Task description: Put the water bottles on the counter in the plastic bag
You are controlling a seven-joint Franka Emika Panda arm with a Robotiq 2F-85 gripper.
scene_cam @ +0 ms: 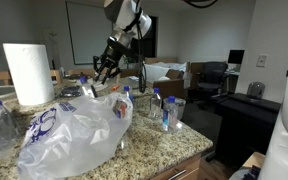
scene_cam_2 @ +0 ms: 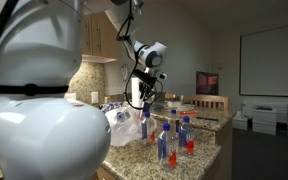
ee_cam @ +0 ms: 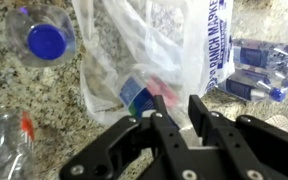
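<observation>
Above plastic bag (ee_cam: 174,45), jaws partly closed; 1 water bottle (ee_cam: 136,93) inside.

Soft indoor light fills both exterior views. It is warm and rather dim in an exterior view where the robot's white body (scene_cam_2: 44,120) bulks blurred at near left. The paper-towel roll (scene_cam: 28,72) is almost blown out white. The wrist view is soft; the plastic bag (ee_cam: 164,45) shines with glare, and the dark gripper (ee_cam: 182,114) is out of focus.
</observation>
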